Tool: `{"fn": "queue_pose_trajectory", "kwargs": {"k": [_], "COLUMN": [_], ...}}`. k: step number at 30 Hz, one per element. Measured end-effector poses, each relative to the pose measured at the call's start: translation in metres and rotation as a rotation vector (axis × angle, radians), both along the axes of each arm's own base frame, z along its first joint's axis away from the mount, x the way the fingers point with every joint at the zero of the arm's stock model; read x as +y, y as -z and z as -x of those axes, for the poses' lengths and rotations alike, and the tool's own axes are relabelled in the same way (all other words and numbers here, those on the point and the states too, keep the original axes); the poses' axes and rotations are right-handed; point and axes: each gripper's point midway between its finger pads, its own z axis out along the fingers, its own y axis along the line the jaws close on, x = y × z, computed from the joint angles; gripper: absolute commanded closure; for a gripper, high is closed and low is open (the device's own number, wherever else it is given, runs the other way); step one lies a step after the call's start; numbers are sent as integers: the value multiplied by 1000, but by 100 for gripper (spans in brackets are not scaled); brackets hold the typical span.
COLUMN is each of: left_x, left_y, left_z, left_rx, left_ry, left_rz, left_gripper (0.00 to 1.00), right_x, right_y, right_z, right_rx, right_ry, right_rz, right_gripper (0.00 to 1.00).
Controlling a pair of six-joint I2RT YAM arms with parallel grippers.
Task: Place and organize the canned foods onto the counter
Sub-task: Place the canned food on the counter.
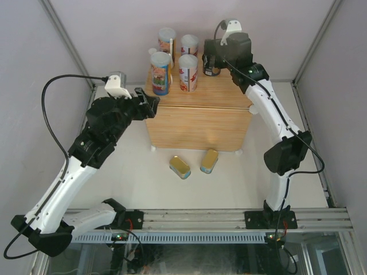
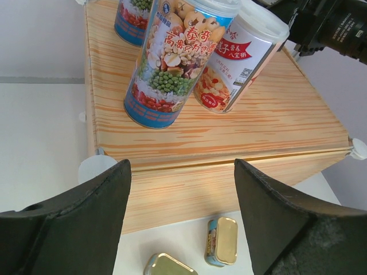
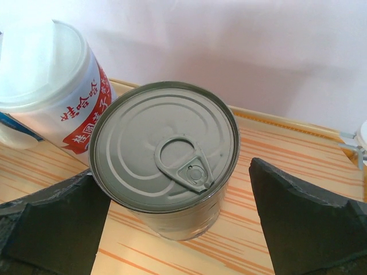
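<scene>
Black arm bases (image 1: 272, 220) sit at the near edge of the white table (image 1: 143, 189). A bit further in, two flat gold tins (image 1: 180, 167) lie on the table just in front of the counter (image 1: 198, 123), not up on it. Four tall cans (image 1: 188, 73) stand on top of the counter in a little square. The dark can (image 1: 207, 70) stands beside them at the back right. The left gripper (image 1: 148, 103) hangs by the counter's left corner, and the right gripper (image 1: 212, 63) is over the dark can. From the left wrist, the left gripper (image 2: 180, 172) has its black fingers (image 2: 86, 217) spread wide with nothing between them. Past them are the counter (image 2: 258, 126), three tall cans (image 2: 172, 63) and both gold tins (image 2: 222, 240) down below. From the right wrist, the right gripper (image 3: 178, 195) is spread wide too, with the dark can (image 3: 166, 146) standing upright on the counter (image 3: 275, 160) between its fingers (image 3: 309, 217). One finger has a gap beside the can. The other looks very close, maybe touching; it is hard to tell. A white tall can (image 3: 51, 86) stands just beside the dark one.
</scene>
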Motion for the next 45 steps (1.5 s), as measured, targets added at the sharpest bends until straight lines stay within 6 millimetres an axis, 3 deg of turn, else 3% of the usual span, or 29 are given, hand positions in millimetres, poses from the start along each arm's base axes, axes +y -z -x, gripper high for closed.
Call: {"fn": "queue_pose_trajectory", "kwargs": {"k": [9, 12, 14, 18, 20, 28, 40, 43, 45], "left_x": [-2, 0, 0, 2, 3, 7, 13, 13, 13], "left_y": [5, 5, 5, 4, 3, -5, -4, -5, -5], "left_z": [-4, -5, -5, -5, -4, 1, 13, 14, 15], "left_rx": [12, 12, 12, 10, 7, -12, -21, -23, -23], "left_ry": [-3, -6, -9, -13, -13, -14, -11, -12, -8], "left_rz": [-8, -9, -8, -7, -5, 8, 27, 36, 36], "left_gripper": [23, 23, 23, 23, 23, 23, 23, 23, 24], "right_x": [3, 6, 8, 11, 11, 11, 15, 19, 20], "right_y": [5, 7, 8, 10, 10, 10, 7, 7, 7], "right_z": [-7, -11, -13, -15, -15, -10, 24, 28, 29], "right_rx": [2, 2, 2, 3, 1, -6, 8, 9, 8], "right_ry": [-13, -21, -25, -35, -35, -37, -37, -40, -37], "right_rz": [-5, -7, -8, -1, 3, 9, 42, 44, 47], "right_gripper": [4, 9, 18, 55, 65, 65, 64, 58, 46]}}
